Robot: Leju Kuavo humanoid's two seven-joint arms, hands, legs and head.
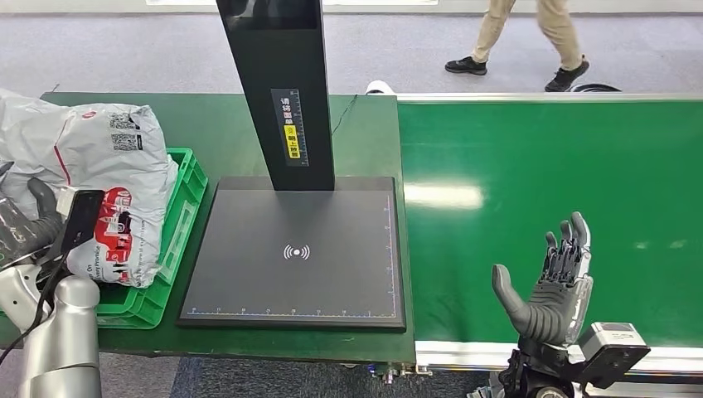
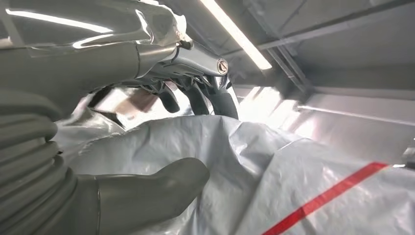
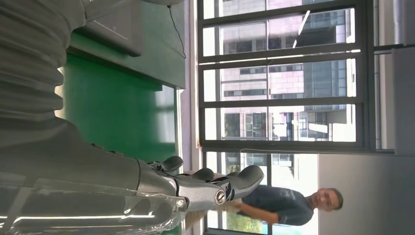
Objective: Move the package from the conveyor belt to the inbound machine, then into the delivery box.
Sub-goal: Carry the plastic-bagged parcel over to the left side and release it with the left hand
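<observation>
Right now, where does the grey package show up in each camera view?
Head view: package at far left, lying in the green crate, left hand on it.
Left wrist view: package fills the lower frame.
Right wrist view: not in it.
Shared landmark: the left hand.

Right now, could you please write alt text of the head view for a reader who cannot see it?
The left hand grips a grey package lying in a green crate. Beside it sits a black scanner plate. The right hand is raised open over the green conveyor belt.
</observation>
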